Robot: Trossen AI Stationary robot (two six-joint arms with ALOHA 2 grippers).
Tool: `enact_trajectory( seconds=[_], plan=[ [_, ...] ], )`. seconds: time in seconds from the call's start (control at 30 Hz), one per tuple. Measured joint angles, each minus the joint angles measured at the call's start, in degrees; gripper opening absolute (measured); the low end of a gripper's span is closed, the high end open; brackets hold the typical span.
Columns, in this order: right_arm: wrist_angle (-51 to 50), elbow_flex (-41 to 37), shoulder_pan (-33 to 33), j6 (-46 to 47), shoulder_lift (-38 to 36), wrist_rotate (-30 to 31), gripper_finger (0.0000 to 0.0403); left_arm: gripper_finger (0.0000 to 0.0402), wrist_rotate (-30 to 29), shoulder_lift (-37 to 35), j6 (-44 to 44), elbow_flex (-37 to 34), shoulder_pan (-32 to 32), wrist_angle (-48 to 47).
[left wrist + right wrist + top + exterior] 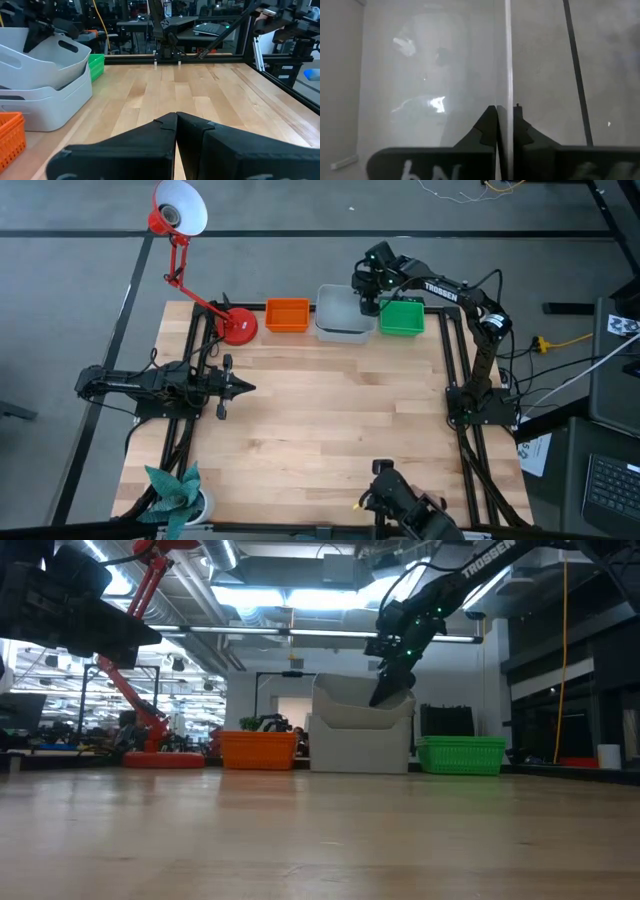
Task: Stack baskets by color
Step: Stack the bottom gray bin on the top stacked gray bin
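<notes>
The left gripper is held well above the table at about nine o'clock, its fingers pressed together with nothing between them, well apart from the baskets.

At roughly eleven o'clock on the far edge stands the red desk lamp, its arm rising up and away toward ten o'clock.

Just beside its round base, toward twelve o'clock, sits the orange basket stack, flat on the wood; the low view shows it level.

Next along, at twelve o'clock, is the pale grey basket stack. In the low view the upper grey basket sits tilted in the lower one, not nested flat, its left-hand side raised.

The right gripper is over that stack's right-hand rim, at about one o'clock. Its wrist view shows the fingers clamped on the thin translucent wall of the upper grey basket, which runs straight between them.

Just beside the grey stack, at one o'clock, sits the green basket stack, flat on the table and near the right gripper, though not touched by it
</notes>
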Motion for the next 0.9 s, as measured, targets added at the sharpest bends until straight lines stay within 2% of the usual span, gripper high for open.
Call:
enact_trajectory(
  seconds=[0.47,0.73,0.9],
  plan=[
    [-2.91,0.0,0.01,0.33,0.02,-1.3,0.0009,0.0,0.01,0.0,0.0,0.0,-0.01,0.0],
    [-1.36,0.07,0.57,0.1,0.02,-1.76,0.0036,0.0,0.01,-0.02,0.0,0.0,-0.01,0.0],
    [-1.17,0.07,1.12,1.86,0.02,-1.74,0.0039,0.0,0.01,0.0,0.0,0.0,0.0,0.0]
  ],
)
